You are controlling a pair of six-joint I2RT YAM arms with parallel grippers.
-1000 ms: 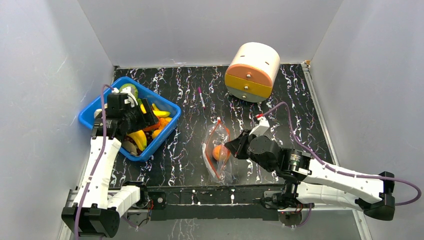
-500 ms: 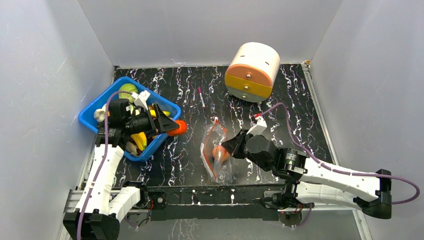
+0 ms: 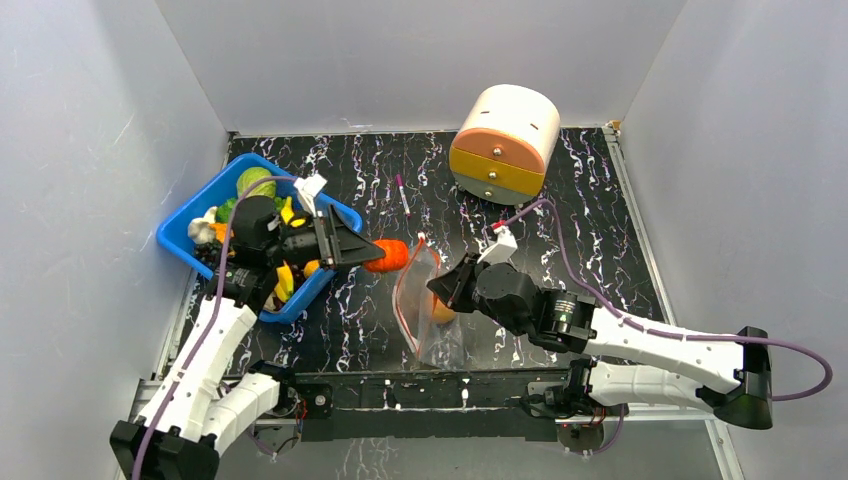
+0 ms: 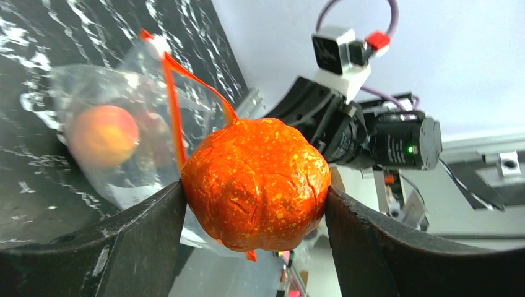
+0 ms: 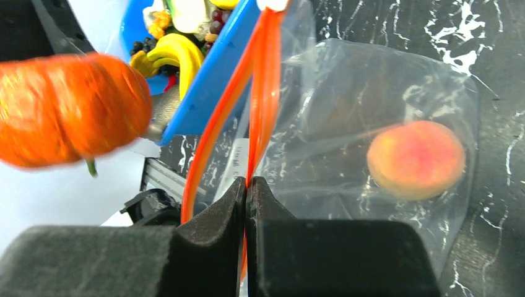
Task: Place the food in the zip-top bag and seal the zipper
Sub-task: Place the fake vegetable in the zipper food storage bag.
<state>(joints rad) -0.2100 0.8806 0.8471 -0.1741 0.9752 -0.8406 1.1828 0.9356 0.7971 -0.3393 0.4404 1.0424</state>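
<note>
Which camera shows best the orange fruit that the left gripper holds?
The left wrist view: the orange fruit fills the centre, sharp, clamped between both fingers. The right wrist view shows it blurred at the left edge. The top view shows it small, near the mouth of the bag.

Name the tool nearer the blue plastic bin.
Left. The left tool hangs just past the right rim of the blue plastic bin, holding an orange toy pumpkin. The right tool sits farther right, pinching the red-orange strip of the clear plastic bag.
</note>
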